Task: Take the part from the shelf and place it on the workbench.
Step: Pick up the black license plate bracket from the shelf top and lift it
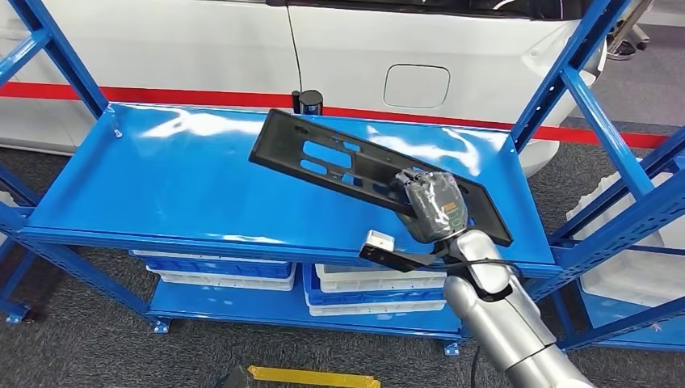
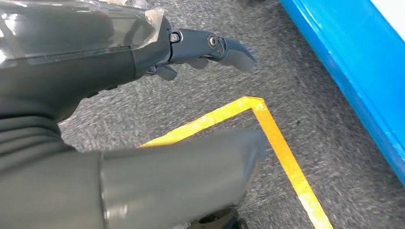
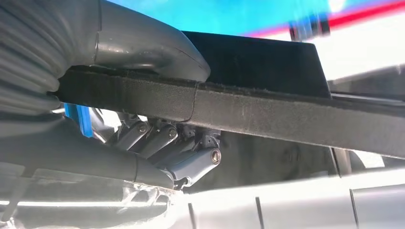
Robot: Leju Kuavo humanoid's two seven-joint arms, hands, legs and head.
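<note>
Head view: part (image 1: 339, 158) above shelf (image 1: 161, 186).

The right arm is extended forward and up from the lower right, its silver forearm angled toward the left. The right robot hand (image 1: 432, 204) is clamped on the edge of the black part (image 1: 355, 166), the thumb (image 3: 153, 50) pressed on one face and the fingers (image 3: 191, 160) curled under the other. The left robot hand (image 2: 143, 52) is held low over the floor, fingers extended, nothing in it.
</note>
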